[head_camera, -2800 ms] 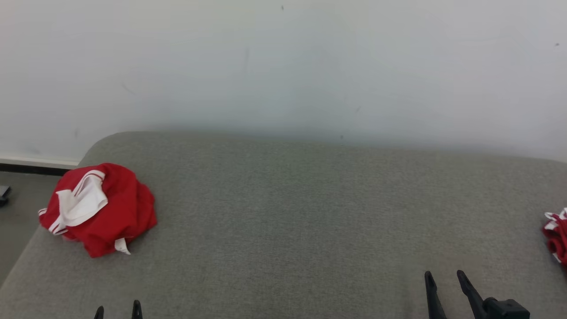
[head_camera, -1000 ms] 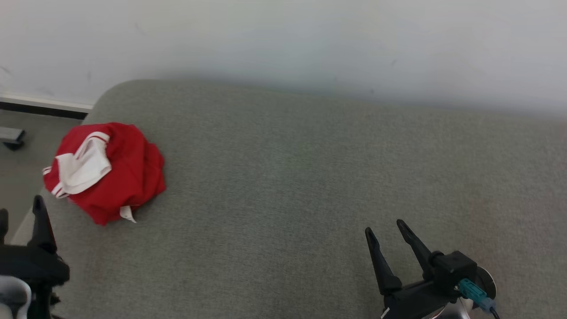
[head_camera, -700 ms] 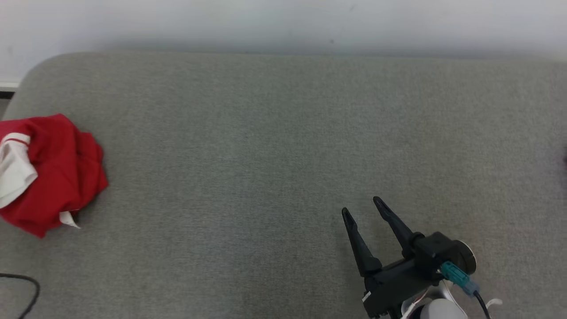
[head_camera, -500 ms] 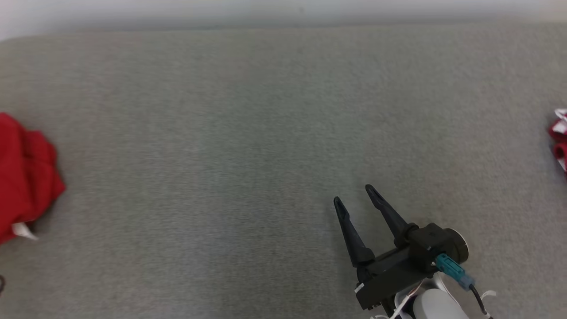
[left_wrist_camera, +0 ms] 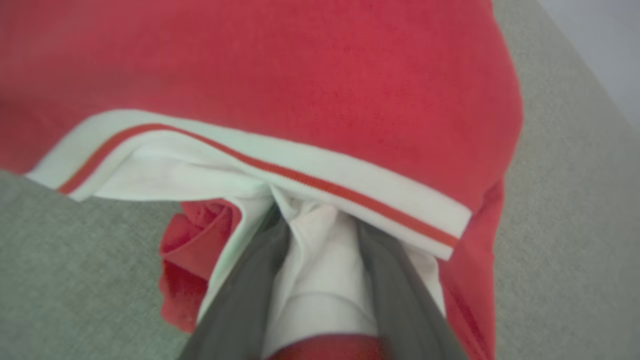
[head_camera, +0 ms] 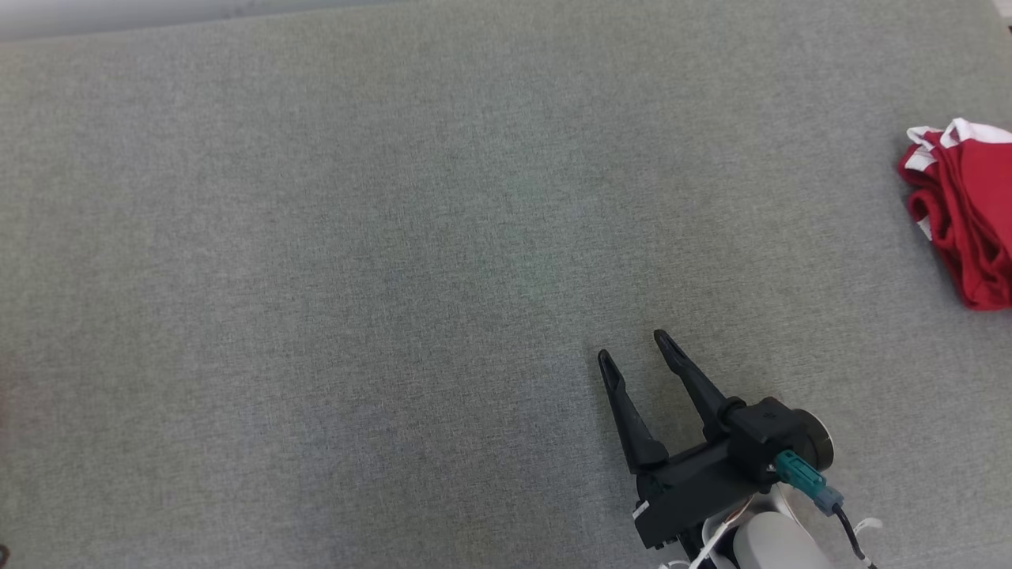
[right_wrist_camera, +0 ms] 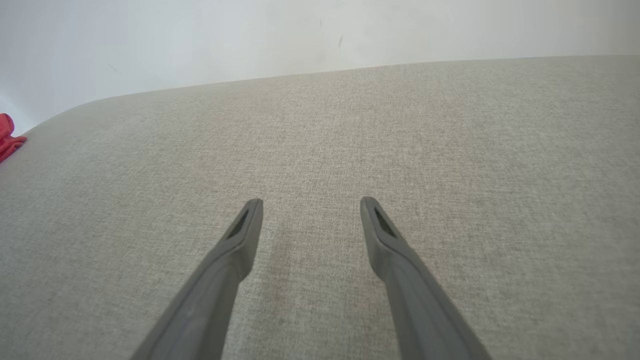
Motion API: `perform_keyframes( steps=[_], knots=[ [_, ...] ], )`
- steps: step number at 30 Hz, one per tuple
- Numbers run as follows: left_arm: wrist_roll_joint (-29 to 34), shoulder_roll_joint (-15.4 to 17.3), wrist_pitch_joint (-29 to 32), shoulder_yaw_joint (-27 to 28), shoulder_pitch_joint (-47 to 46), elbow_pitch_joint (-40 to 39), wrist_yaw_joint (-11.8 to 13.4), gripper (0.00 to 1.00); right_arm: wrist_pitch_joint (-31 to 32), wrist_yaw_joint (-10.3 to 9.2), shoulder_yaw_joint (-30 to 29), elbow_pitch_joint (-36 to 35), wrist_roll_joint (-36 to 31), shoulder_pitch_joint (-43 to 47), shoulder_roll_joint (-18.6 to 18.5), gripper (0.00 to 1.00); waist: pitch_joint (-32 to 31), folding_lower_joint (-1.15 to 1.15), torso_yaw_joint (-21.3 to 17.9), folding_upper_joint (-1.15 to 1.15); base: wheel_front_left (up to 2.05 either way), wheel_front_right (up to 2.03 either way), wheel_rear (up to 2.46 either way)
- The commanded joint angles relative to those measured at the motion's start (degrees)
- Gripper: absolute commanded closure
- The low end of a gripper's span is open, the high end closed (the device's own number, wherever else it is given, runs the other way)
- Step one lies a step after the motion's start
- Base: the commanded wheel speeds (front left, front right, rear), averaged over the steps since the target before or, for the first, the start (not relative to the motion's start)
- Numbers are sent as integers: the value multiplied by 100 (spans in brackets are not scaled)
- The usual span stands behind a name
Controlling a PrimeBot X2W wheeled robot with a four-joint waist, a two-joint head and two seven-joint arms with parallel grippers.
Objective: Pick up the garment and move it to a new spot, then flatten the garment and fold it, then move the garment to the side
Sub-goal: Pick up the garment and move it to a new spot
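In the left wrist view the garment is a crumpled red top with a white band and a thin red stripe, lying on grey upholstery. My left gripper is pushed into it. Its two dark fingers flank a bunched white fold, and their tips are hidden under the band, so the grip cannot be judged. My right gripper hovers over bare grey upholstery at the lower right of the head view. It is open and empty, as the right wrist view also shows.
A second red and white bundle of cloth lies at the right edge of the grey cushioned surface. A sliver of red cloth shows at the left edge of the right wrist view. A pale wall stands behind the cushion.
The head camera has swung right and down: the red garment at the left has slid out of its picture and the bundle at the right has come in. The right gripper stays open.
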Motion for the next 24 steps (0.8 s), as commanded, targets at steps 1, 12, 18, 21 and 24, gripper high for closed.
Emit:
perform_keyframes(
  steps=[1, 12, 18, 21, 24],
  knots=[
    [34, -155, 52, -79, 190, 98, -8, 100, -26, -14, -2, 27, 49, 48, 12, 0, -135, 0, 18, -1, 0, 0, 0],
    [7, 70, -331, -160, 32, -501, -472, 100, -64, -14, -79, 242, 161, 344, 17, 0, -1056, 0, 272, -1, 0, 0, 0],
    [39, -40, -329, -511, -283, -1105, -671, 100, -91, -14, -87, 338, 266, 613, 18, 0, -1632, 0, 288, -1, 0, 0, 0],
    [44, -162, -203, -785, -451, -1495, -714, 100, -99, -14, -144, 361, 326, 760, 18, 0, -1888, 0, 217, -1, 0, 0, 0],
    [2, -353, -68, -1078, -591, -1891, -757, 100, -103, -14, -184, 386, 360, 872, 19, 0, -2096, 0, 97, -1, 0, 0, 0]
  ],
)
